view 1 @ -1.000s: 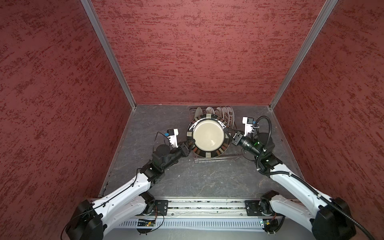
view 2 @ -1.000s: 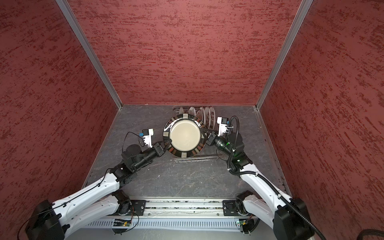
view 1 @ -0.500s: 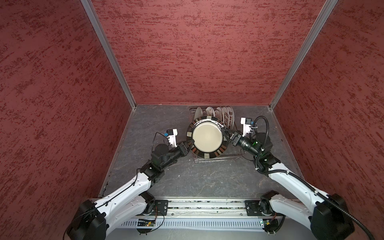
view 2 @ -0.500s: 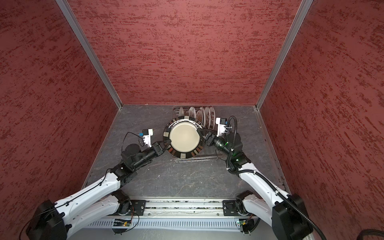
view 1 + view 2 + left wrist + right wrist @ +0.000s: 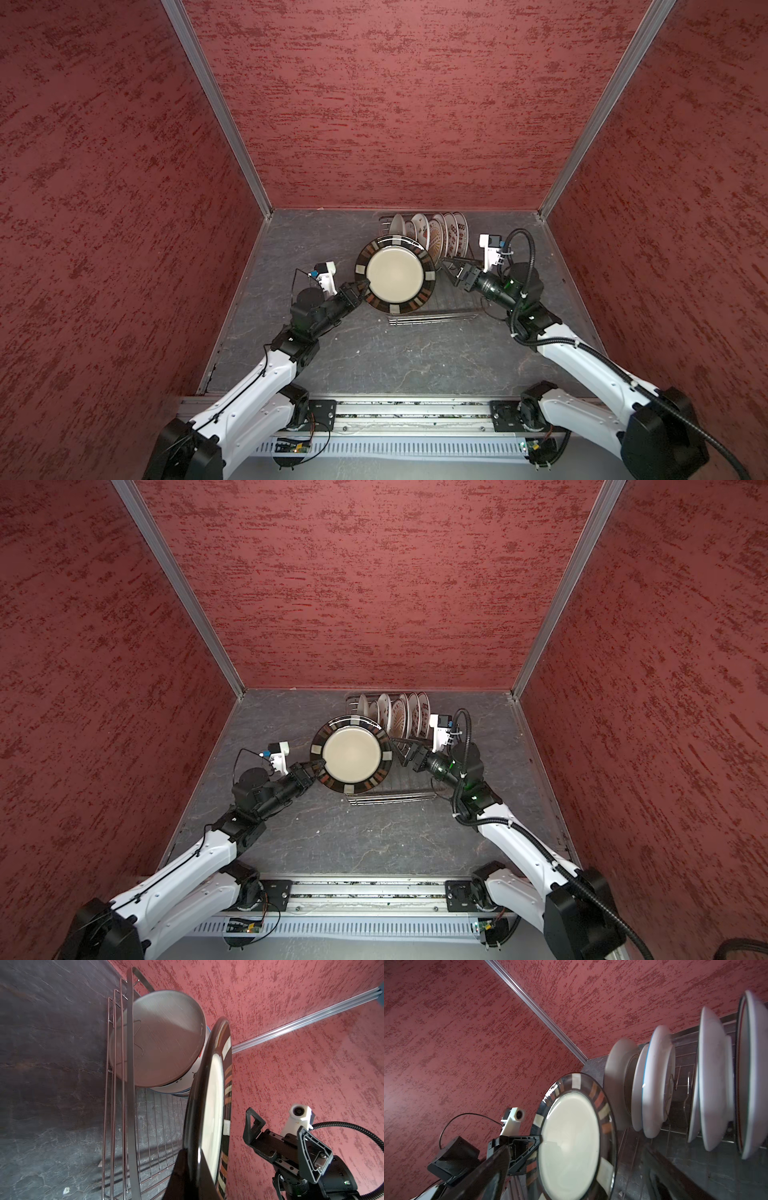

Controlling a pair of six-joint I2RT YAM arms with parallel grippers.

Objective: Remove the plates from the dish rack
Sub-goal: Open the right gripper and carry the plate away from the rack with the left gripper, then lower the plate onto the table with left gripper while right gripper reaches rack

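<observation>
Plates first: I count eight, one dark-rimmed plate (image 5: 395,274) up in the air and seven plates (image 5: 434,232) standing on edge in the single dish rack (image 5: 432,319) at the back of the bench (image 5: 374,365). My left fingers (image 5: 362,286) are clamped tight on the dark-rimmed plate's lower left rim, holding it tilted over the rack's front. My right fingers (image 5: 450,270) are spread wide and hold nothing, just beside its right rim without touching.

Light is even and fairly bright in both top views, sharp with wide-angle bending at the edges, while wrist views show glare on the dark-rimmed plate (image 5: 209,1118) and blurred plates (image 5: 714,1076).
</observation>
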